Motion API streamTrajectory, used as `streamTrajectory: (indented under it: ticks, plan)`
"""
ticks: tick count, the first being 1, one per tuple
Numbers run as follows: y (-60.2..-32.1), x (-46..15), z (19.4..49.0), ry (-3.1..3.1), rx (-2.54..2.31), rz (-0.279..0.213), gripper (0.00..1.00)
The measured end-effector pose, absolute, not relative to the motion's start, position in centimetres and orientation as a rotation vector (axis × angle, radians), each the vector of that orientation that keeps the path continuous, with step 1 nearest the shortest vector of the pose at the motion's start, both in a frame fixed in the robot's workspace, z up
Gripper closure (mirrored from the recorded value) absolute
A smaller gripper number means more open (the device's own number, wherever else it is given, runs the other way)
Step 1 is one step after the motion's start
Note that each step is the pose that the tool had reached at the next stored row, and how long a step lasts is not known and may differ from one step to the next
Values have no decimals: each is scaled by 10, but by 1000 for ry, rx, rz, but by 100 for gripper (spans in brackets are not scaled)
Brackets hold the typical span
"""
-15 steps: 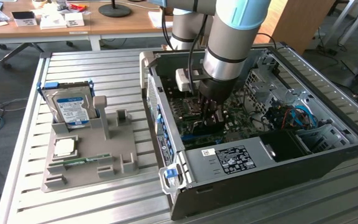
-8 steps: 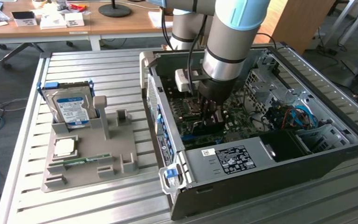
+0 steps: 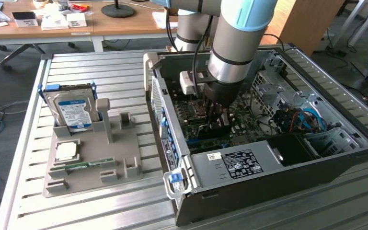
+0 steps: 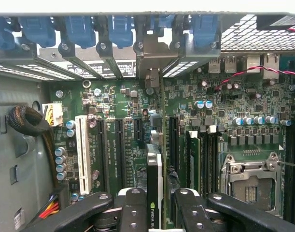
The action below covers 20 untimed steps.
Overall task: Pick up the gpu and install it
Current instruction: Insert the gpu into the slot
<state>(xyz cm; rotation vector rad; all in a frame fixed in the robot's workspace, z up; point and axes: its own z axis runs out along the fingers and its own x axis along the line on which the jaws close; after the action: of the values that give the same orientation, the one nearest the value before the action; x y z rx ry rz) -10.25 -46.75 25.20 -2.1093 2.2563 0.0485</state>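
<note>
GPU held edge-down over the motherboard slots

The claw (image 4: 161,212) gripped the gpu (image 4: 155,188) by its upper edge, inside the computer case (image 3: 337,158). The card stood on edge, long axis along the expansion slots (image 4: 119,150), bracket end toward the rear panel. It looked stiff, light and fragile, best pinched at the edges.

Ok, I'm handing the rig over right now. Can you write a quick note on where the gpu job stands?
Gripper: shut on the gpu, held edge-on between the fingers, down inside the open computer case.
Gpu: upright over the motherboard, lined up with the expansion slots; its metal bracket stands at the rear slot openings.
Done: gpu picked up and carried into the case.
Left: I cannot tell whether the card is fully seated in its slot; the gripper has not let go.
Outside on the gray holder: the hard drive and a memory stick.
</note>
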Motion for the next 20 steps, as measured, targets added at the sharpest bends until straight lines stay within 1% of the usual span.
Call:
streamTrajectory:
  ticks: [20]
  plan:
    - [-468,-103,250,2256,-2109,48,74]
